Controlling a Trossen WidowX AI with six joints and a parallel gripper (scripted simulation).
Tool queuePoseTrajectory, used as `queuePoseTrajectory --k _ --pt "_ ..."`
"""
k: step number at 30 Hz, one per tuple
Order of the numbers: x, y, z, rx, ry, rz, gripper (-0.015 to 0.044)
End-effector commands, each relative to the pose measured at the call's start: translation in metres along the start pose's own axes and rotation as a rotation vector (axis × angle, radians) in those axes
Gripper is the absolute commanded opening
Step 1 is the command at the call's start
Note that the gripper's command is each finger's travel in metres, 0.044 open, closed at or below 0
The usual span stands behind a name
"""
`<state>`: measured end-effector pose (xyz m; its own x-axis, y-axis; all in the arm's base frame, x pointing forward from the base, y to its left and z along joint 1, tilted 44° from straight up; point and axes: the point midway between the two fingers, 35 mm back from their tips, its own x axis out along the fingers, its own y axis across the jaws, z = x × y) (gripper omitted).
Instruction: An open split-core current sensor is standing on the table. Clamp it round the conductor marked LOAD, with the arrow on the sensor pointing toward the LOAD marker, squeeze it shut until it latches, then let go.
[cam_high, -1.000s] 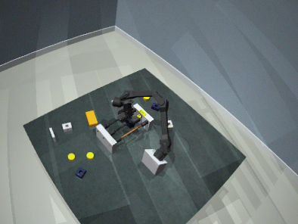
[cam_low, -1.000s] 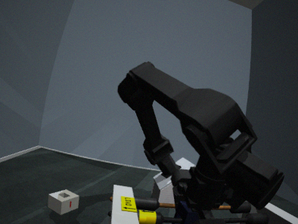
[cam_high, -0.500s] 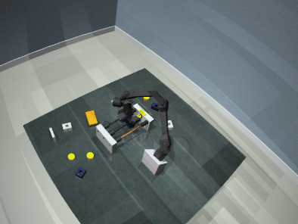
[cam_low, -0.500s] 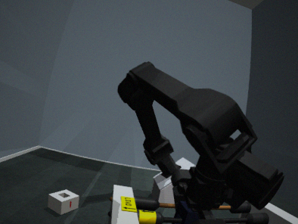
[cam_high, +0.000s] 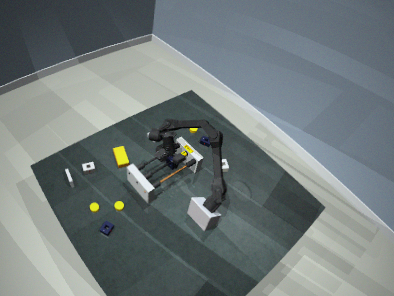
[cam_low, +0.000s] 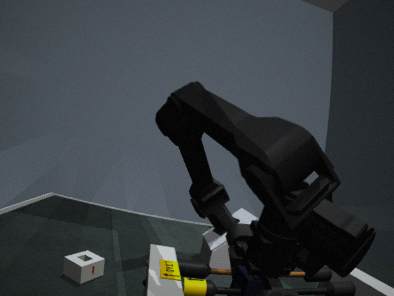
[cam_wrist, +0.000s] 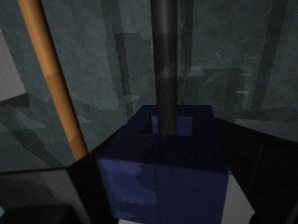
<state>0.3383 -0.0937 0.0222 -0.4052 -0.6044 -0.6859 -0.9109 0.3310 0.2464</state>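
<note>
The dark blue sensor (cam_high: 171, 162) (cam_low: 244, 281) (cam_wrist: 162, 187) sits around a dark conductor (cam_wrist: 166, 65), which passes through its square opening in the wrist view. Its ring looks closed from above; the latch and arrow cannot be made out. My gripper (cam_high: 172, 160) (cam_wrist: 167, 126) is shut on the sensor, one finger at each side. A yellow label (cam_high: 188, 148) (cam_low: 169, 269) reading LOAD, with an arrow, is on one white end block (cam_low: 161, 253). A yellow sleeve (cam_low: 195, 286) is on the conductor beside the orange one.
The orange conductor (cam_high: 172, 174) (cam_wrist: 62, 97) runs close beside the sensor. The other end block (cam_high: 140, 183) is at the left. A yellow box (cam_high: 121, 156), yellow discs (cam_high: 94, 207) (cam_high: 119, 205), blue rings (cam_high: 106, 228) (cam_high: 205, 141) and a white hollow block (cam_low: 84, 267) stand around the rack.
</note>
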Motion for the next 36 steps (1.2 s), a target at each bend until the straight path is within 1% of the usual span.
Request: queuePoseTrajectory --k 1,16,20,27,29,30,36 --pt "0.0002 0.0 0.0003 0.0 -0.001 0.001 0.0" --pt "-0.0002 -0.0002 0.0002 0.0 -0.001 -0.016 0.0" --pt "-0.0015 -0.0008 0.0011 0.003 -0.006 -0.104 0.0" --pt "-0.0063 0.0019 0.0005 0.019 -0.001 -0.328 0.0" --pt "-0.0064 0.002 0.0005 0.019 -0.001 -0.334 0.0" --pt "-0.0043 0.0003 0.001 0.019 -0.008 -0.279 0.0" --pt "-0.0043 0.0003 0.001 0.019 -0.008 -0.279 0.0"
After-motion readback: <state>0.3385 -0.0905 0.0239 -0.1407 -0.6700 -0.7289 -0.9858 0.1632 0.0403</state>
